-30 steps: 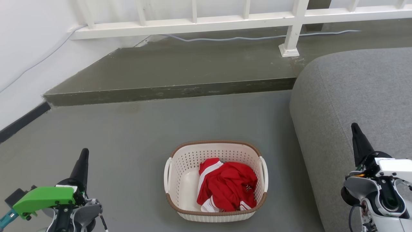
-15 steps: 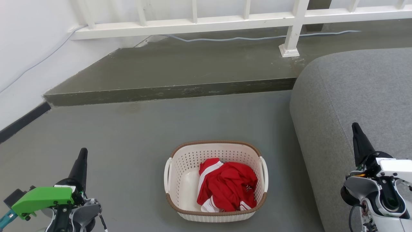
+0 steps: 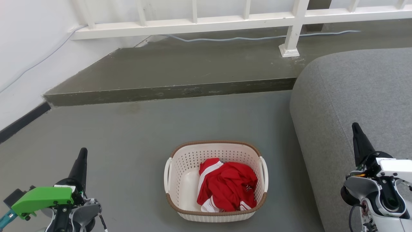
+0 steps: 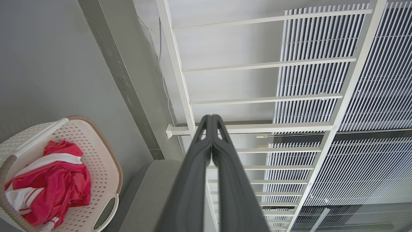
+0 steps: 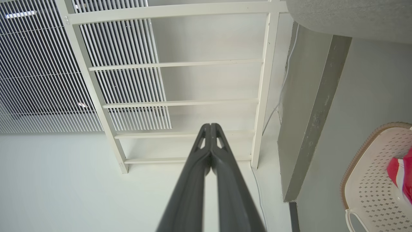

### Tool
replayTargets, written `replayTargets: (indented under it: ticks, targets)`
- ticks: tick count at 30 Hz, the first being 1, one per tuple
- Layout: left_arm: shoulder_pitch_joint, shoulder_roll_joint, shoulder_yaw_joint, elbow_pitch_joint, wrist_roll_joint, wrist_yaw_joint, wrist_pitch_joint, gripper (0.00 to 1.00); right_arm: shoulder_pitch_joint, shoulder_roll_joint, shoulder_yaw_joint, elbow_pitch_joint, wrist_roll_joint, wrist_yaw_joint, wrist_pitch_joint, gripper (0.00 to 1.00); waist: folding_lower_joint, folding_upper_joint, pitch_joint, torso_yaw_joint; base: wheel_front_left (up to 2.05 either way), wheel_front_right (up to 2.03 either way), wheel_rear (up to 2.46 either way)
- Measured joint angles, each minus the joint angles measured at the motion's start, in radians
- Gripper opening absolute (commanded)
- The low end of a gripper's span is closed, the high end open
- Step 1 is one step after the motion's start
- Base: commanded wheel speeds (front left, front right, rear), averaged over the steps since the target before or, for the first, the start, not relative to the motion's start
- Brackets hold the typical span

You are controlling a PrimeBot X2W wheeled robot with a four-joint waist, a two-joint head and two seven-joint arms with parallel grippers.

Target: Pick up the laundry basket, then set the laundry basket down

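**A:** Nearest us, the left gripper [image 3: 83, 154] hangs low on the robot's left. Its two dark fingers are pressed together into one point, and there's a green housing [image 3: 42, 197] behind them.

**B:** And the right gripper [image 3: 356, 128]?

**A:** Same there, fingers flat against each other, tip to tip. It's raised in front of the grey sofa [image 3: 354, 90].

**B:** So where's the laundry basket [image 3: 215, 142]?

**A:** It's standing upright on the grey floor [image 3: 128, 135], between the two grippers and well apart from both. The brown rim is on top, with the left handle [image 3: 167, 174] facing the left gripper's side and the right handle [image 3: 264, 174] facing the sofa's side.

**B:** Is either gripper aimed at it?

**A:** No, both point away from the robot and run past the basket on either side. From the left wrist the basket lies off to the lower left of the closed fingers. From the right wrist its rim comes in at the lower right edge.

**B:** Anything inside?

**A:** A crumpled red garment [image 3: 228, 185] with white stripes, heaped toward the right half. Bare cream bottom shows on the left.

**B:** And further back?

**A:** Open floor first, then a low concrete step [image 3: 180, 67] running across. On top of it stands a white railing [image 3: 193, 22], one post footed close to the sofa's far corner. A pale cable [image 3: 225, 38] trails along the step beneath the rail, and the white wall [image 3: 25, 48] closes off the left.
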Motion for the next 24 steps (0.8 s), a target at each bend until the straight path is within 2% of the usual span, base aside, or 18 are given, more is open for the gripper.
replayTargets:
  ticks: [24]
  targets:
    - [0.000, 0.000, 0.000, 0.000, 0.000, 0.000, 0.000, 0.00, 0.000, 0.000, -0.001, -0.001, 0.000, 0.000, 0.000, 0.00, 0.0000, 0.0000, 0.000, 0.000, 0.00, 0.00, 0.00]
